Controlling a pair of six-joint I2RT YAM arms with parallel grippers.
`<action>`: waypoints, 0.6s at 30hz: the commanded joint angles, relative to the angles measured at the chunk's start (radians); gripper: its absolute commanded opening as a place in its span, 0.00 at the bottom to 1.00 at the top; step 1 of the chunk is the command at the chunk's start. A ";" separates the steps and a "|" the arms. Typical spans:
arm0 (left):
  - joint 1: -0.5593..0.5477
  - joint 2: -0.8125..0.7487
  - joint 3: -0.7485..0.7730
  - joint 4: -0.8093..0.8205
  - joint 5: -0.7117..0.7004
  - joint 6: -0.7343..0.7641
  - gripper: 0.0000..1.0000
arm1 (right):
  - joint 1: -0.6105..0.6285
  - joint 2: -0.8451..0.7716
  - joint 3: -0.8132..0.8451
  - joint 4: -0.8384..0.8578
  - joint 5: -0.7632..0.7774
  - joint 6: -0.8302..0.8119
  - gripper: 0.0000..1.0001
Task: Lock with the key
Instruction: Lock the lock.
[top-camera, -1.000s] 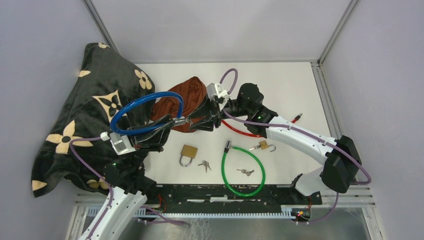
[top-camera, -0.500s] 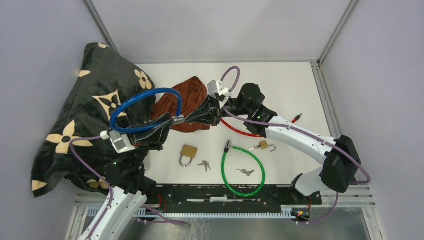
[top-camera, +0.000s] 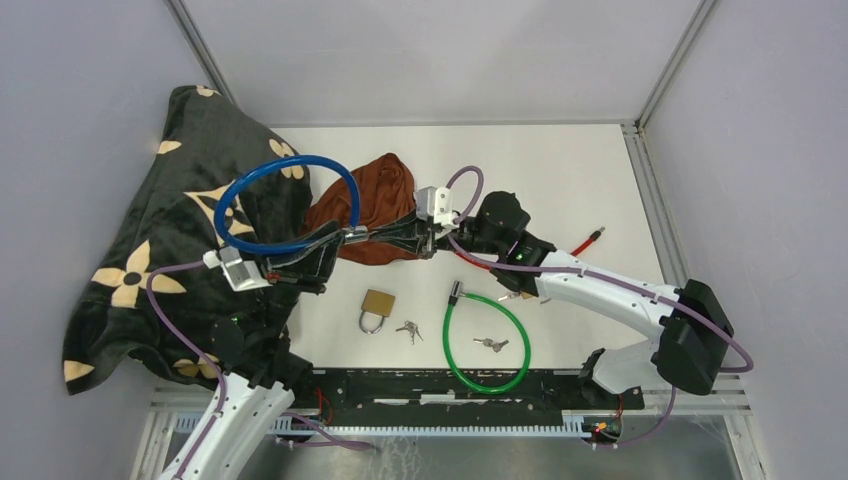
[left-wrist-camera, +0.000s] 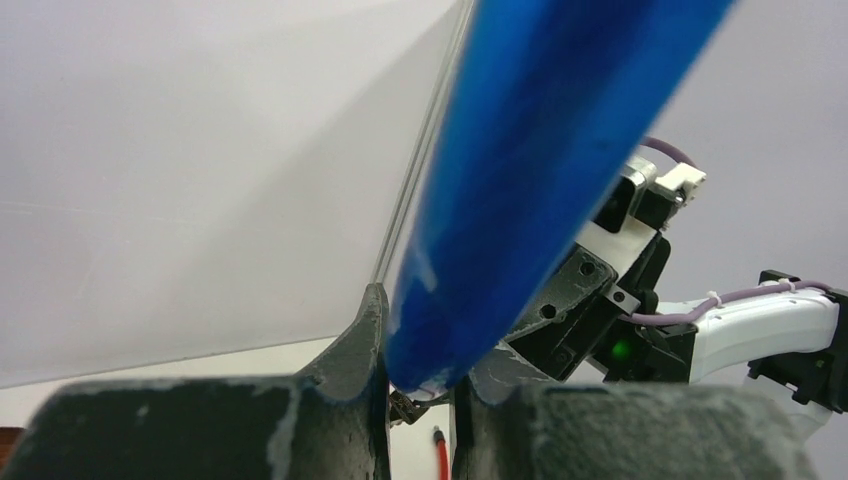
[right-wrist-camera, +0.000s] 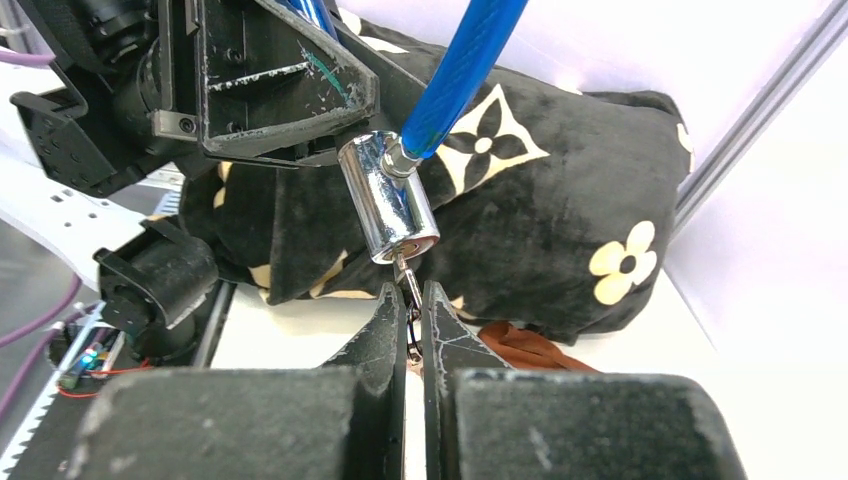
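My left gripper (top-camera: 335, 240) is shut on the blue cable lock (top-camera: 285, 203), holding its loop in the air over the table's left side; the blue cable (left-wrist-camera: 540, 170) fills the left wrist view between the pads. The lock's chrome cylinder (right-wrist-camera: 388, 198) hangs in front of my right gripper (right-wrist-camera: 411, 300). My right gripper (top-camera: 385, 238) is shut on a small key (right-wrist-camera: 408, 283) whose tip sits in the cylinder's end.
A black flowered blanket (top-camera: 150, 250) lies at the left, a brown cloth (top-camera: 375, 205) under the grippers. A brass padlock (top-camera: 376, 306), loose keys (top-camera: 408, 330), a green cable lock (top-camera: 487, 335) with keys (top-camera: 490, 344) and a red cable (top-camera: 585, 241) lie on the table.
Both grippers have turned slightly with the blue lock and key; the right arm has moved, now hiding the second brass padlock.
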 joint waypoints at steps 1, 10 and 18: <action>0.004 0.023 0.012 -0.100 -0.003 -0.070 0.02 | 0.028 -0.048 -0.018 0.156 0.108 -0.118 0.00; 0.004 0.012 0.002 -0.065 -0.044 -0.040 0.02 | 0.029 -0.088 -0.066 0.133 0.181 -0.237 0.00; 0.004 -0.002 0.000 -0.144 -0.048 -0.069 0.02 | 0.033 -0.140 -0.131 0.171 0.215 -0.335 0.00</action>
